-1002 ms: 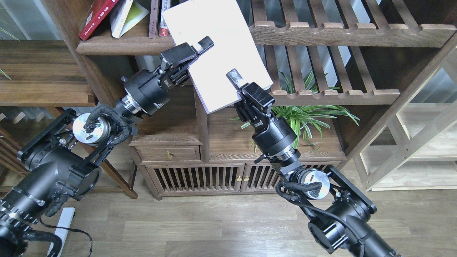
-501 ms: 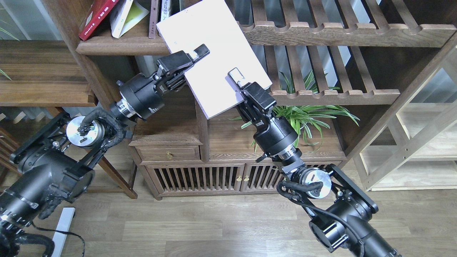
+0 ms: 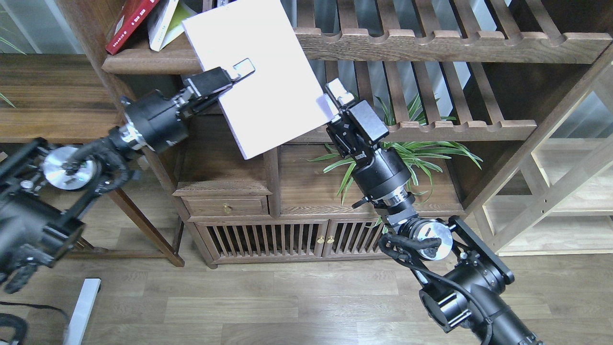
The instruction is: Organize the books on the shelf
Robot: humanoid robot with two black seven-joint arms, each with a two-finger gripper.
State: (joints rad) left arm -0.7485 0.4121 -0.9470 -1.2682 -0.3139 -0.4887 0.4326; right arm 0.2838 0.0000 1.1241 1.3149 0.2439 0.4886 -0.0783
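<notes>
Several books: one white book (image 3: 258, 72) held tilted in front of the shelf (image 3: 143, 60), left hand (image 3: 234, 74) clamped on its left edge, right hand (image 3: 333, 98) open at its right edge. Red book (image 3: 130, 21) and yellow-green book (image 3: 167, 21) lean on the shelf.

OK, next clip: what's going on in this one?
A two-armed robot is shelving books. Only the left gripper holds the white book tilted in the air by its left edge, the right gripper open at its right edge. Its top corner is near the shelf, where a red book and a yellow-green book already lean.
</notes>
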